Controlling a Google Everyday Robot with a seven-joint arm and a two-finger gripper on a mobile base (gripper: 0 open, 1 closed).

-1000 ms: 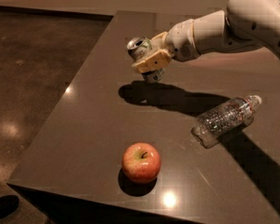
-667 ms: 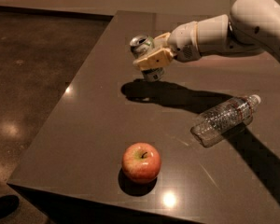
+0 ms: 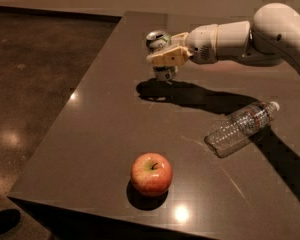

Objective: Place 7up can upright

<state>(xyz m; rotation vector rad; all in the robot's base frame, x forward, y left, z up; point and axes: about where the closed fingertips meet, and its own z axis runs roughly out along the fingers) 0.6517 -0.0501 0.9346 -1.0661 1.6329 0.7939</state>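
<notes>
Nearly upright, the 7up can (image 3: 158, 39) sits clamped in the end effector (image 3: 166, 59), above the table (image 3: 105, 134).

Dark table (image 3: 105, 134): apple (image 3: 151, 174) near front, toppled water bottle (image 3: 242, 126) at right, end effector (image 3: 161, 57) above far side.

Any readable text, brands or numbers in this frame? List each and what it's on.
No text can be read.
7up can, held in the gripper over the far part of the table: label blurred and partly covered.
Water bottle, lying on its side: label band blurred.
Apple: no sticker visible.
</notes>
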